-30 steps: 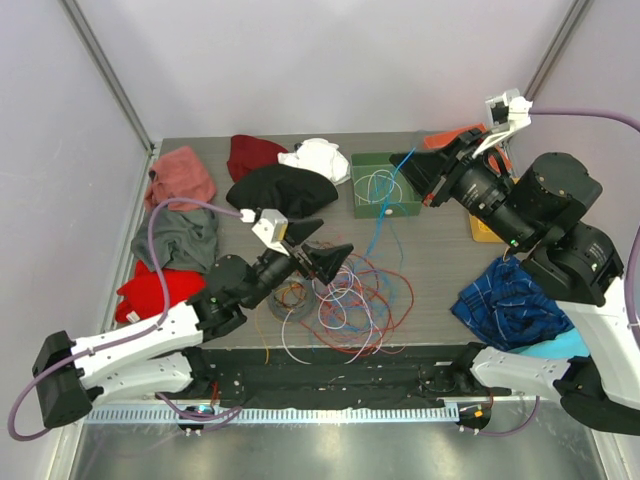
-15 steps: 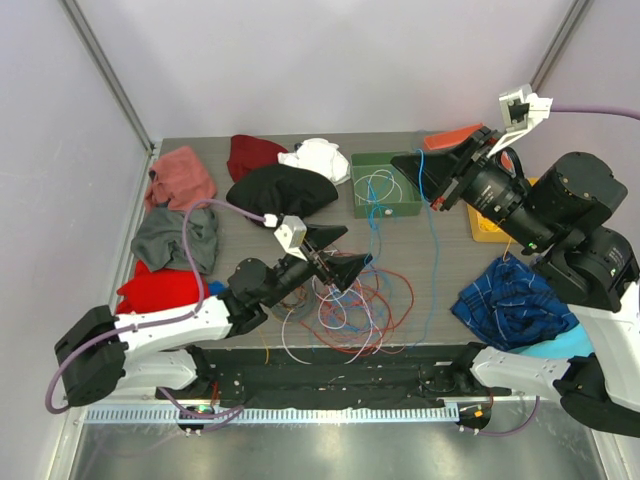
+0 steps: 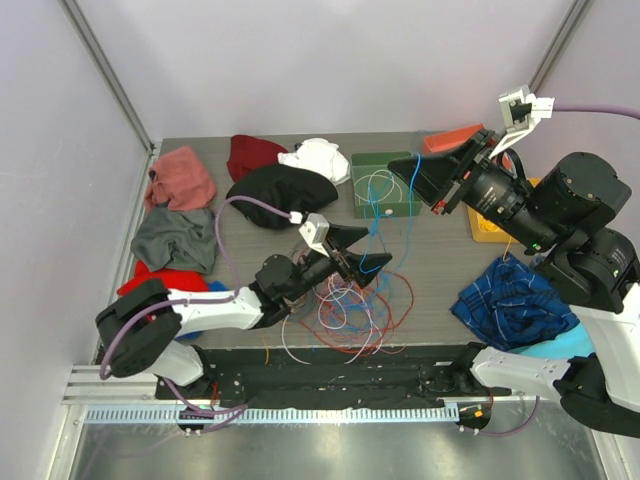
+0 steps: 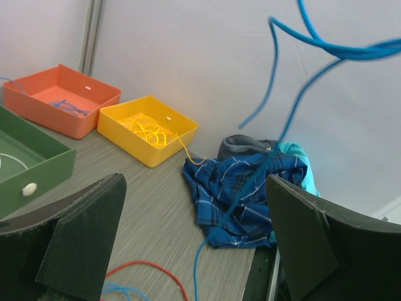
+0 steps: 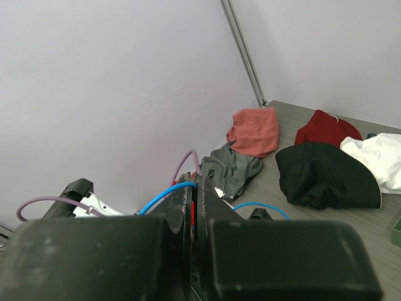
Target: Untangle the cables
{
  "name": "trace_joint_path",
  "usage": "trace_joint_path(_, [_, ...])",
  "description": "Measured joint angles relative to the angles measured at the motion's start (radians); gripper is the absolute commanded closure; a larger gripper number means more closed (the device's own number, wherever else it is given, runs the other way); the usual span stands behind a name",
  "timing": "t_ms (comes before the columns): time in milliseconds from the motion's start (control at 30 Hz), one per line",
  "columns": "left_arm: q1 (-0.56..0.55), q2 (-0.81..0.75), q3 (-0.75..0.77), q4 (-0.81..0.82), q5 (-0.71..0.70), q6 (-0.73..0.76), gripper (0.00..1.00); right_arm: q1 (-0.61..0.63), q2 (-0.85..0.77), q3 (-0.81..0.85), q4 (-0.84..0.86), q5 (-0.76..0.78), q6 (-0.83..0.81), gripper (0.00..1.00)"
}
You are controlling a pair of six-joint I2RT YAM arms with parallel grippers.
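Observation:
A tangle of red, blue, white and orange cables (image 3: 345,305) lies on the table near the front edge. My right gripper (image 3: 400,166) is raised above the green bin (image 3: 362,200) and shut on a blue cable (image 3: 373,225), which hangs down to the pile. In the right wrist view the cable (image 5: 164,193) comes out of the closed jaws (image 5: 194,195). My left gripper (image 3: 372,252) is open over the pile. In the left wrist view (image 4: 194,207) the hanging blue cable (image 4: 250,182) passes between its wide-apart fingers (image 4: 81,238), untouched.
White cables lie in the green bin. An orange bin (image 4: 59,100) and a yellow bin (image 4: 147,128) hold cables at the back right. A blue plaid cloth (image 3: 510,300) lies at right. Several garments, red, grey, black and white (image 3: 320,158), lie at the left and back.
My left arm has reached right and forward, bringing its open fingers around the hanging blue cable. My right gripper rose with the blue cable, then shifted slightly left.

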Motion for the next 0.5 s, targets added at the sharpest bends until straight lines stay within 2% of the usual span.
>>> trace_joint_path(100, [0.0, 0.055, 0.038, 0.037, 0.005, -0.013, 0.05, 0.0, 0.0, -0.006, 0.003, -0.018, 0.011, 0.99])
trace_joint_path(167, [0.0, 0.083, 0.061, 0.058, 0.017, -0.024, 0.2, 0.0, 0.0, -0.011, 0.004, -0.031, 0.018, 0.99])
trace_joint_path(200, [0.0, 0.095, 0.073, 0.067, 0.024, -0.032, 0.3, 0.0, 0.0, -0.012, 0.003, -0.034, 0.02, 0.99])
trace_joint_path(233, [0.0, 0.106, 0.086, 0.075, 0.031, -0.037, 0.54, 0.0, 0.0, -0.016, 0.003, -0.037, 0.025, 0.99])
trace_joint_path(267, [0.0, 0.116, 0.098, 0.083, 0.038, -0.043, 0.66, 0.0, -0.002, -0.018, 0.003, -0.039, 0.028, 0.99])
trace_joint_path(333, [0.0, 0.129, 0.114, 0.095, 0.051, -0.053, 1.0, 0.0, -0.004, -0.024, 0.001, -0.038, 0.03, 0.99])
trace_joint_path(500, [0.0, 0.111, 0.113, 0.037, 0.042, -0.063, 1.0, 0.0, -0.016, -0.027, -0.001, -0.021, 0.026, 0.99])
